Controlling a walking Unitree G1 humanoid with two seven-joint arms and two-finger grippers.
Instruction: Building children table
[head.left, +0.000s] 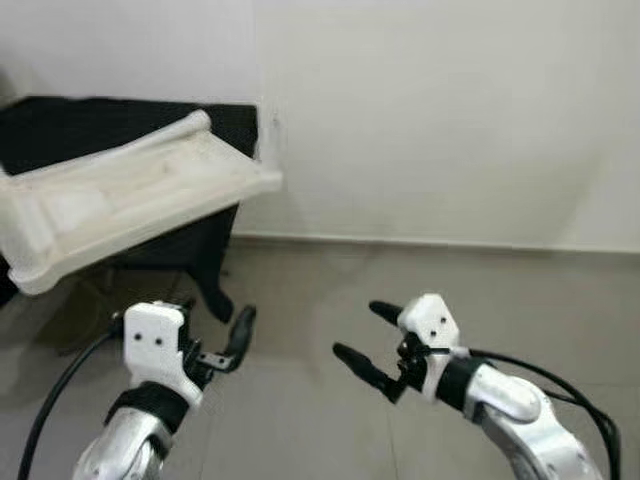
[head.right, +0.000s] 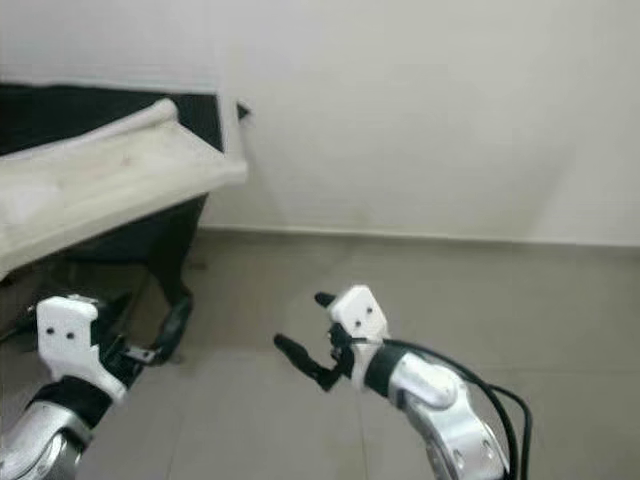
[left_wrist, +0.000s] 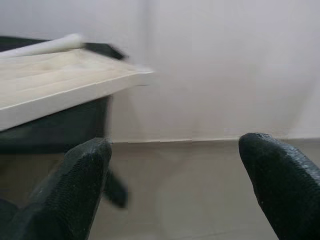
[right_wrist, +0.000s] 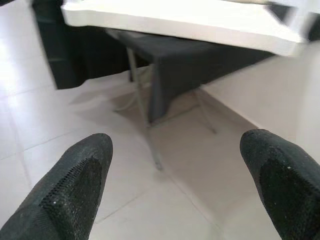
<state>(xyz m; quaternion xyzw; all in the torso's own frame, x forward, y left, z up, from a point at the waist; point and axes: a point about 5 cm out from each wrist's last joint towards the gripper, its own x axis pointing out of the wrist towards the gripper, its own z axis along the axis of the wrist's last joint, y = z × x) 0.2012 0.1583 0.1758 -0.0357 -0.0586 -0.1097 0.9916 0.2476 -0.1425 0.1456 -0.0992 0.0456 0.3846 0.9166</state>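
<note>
**Tabletop ahead on the left, both grippers empty**

The white tabletop (head.left: 130, 195) lies tilted on a black stand (head.left: 205, 250) against the wall (head.left: 450, 120), up and to your left. It is flipped so its ribbed underside and raised rim face up, with a round table leg lying along the far side. It looks like moulded plastic: probably light and stiff, but broad and awkward, and smooth enough to slide in a pinch. Your best hold is likely the raised rim along the near edge or at the corner closest to the wall, one gripper on each side so the slab cannot swing (a one-sided grip would likely let it twist).

The left gripper (head.left: 215, 345) hovers high over the tiled floor (head.left: 330, 290), just in front of the tabletop, its fingers spread wide with nothing between them. Its wrist camera looks straight at the near corner of the slab.

The right gripper (head.left: 365, 340) sits well apart from the tabletop, over bare floor, pointing left towards the stand. Its fingers also stand wide apart and carry nothing. Both forearms are bent and raised in front of you, so you are posed to reach, not yet touching.
</note>
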